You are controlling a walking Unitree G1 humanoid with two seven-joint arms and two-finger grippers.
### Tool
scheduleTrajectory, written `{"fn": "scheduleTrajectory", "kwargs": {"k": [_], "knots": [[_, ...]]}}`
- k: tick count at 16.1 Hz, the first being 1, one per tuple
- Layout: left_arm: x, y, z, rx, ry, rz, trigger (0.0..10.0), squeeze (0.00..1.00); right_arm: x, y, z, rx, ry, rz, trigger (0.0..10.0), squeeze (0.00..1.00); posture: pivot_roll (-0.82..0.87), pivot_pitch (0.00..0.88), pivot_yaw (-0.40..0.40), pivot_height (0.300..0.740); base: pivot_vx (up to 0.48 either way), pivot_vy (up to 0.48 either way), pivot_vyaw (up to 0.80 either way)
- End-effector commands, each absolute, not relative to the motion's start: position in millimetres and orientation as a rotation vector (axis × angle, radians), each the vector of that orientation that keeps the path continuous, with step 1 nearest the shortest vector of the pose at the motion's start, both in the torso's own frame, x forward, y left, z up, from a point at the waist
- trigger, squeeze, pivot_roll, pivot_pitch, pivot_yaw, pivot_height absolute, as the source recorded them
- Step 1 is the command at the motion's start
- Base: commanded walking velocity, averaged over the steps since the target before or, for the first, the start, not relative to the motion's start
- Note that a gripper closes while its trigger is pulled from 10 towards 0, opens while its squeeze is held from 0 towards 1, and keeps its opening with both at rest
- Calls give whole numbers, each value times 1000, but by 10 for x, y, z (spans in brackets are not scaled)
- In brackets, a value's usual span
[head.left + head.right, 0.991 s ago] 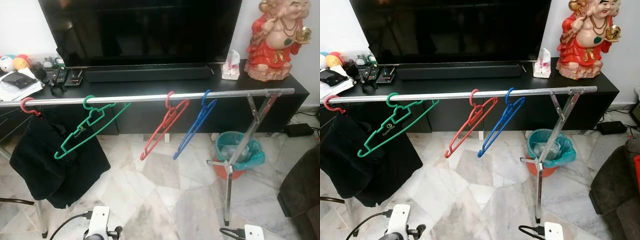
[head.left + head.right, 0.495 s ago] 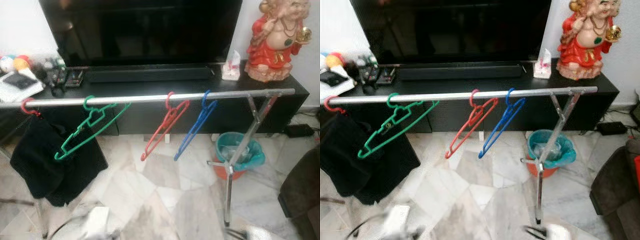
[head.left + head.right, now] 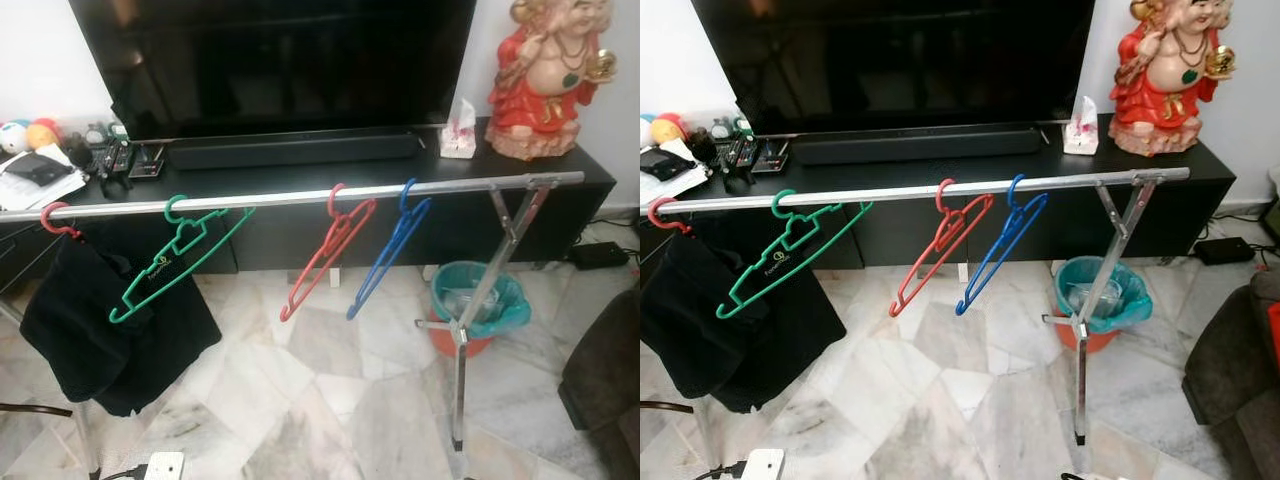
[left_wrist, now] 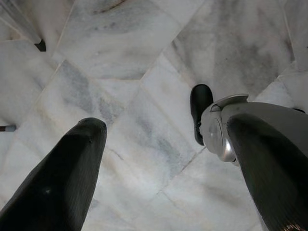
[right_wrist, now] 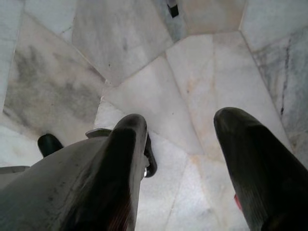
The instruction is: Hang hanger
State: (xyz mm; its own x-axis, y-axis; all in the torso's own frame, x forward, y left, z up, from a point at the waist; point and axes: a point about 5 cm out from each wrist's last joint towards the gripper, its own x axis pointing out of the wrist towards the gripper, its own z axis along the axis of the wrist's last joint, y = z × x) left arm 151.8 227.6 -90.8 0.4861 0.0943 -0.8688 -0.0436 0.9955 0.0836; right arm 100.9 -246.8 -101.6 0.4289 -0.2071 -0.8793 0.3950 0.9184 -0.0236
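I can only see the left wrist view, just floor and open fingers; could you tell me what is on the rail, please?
Observer: Three bare hangers hang on the rail: a green hanger, a red hanger and a blue hanger.
Operator: Thank you. Is the right gripper holding one?
Observer: No, the right gripper is open and empty, pointing down at the floor.
Operator: Is anything else on the rail?
Observer: A black garment hangs from a red hook at the rail's left end.
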Motion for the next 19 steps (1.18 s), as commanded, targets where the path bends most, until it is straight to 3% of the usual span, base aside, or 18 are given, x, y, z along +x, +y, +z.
{"fn": "scheduleTrajectory", "kwargs": {"k": [1,6,11,12,14,16,19], "knots": [[1520,2296,-903,72,1063,76,10000,0,1020,-2485,-1007,199,1048,-392,10000,0,-61,0,55,740,0,0,0],[1593,2275,-872,31,994,122,10000,0,1197,-2569,-915,195,935,-384,10000,0,-54,0,39,740,0,0,0],[1732,2345,-775,10,872,192,10000,0,1430,-2959,-656,122,755,-417,10000,0,-61,0,43,740,0,0,0],[1846,2331,-703,23,788,195,10000,0,1617,-2980,-560,102,690,-421,10000,0,-62,0,46,740,0,0,0],[2195,2363,-403,59,532,189,10000,0,1723,-2946,-500,76,623,-397,10000,0,-42,0,43,740,0,0,0],[2330,2420,-134,89,332,183,10000,0,2073,-2723,-140,-10,278,-312,10000,0,-29,0,36,740,0,0,0],[2334,2356,87,110,177,141,10000,0,2081,-2751,72,-63,161,-247,10000,0,-27,0,26,740,0,0,0]]}}
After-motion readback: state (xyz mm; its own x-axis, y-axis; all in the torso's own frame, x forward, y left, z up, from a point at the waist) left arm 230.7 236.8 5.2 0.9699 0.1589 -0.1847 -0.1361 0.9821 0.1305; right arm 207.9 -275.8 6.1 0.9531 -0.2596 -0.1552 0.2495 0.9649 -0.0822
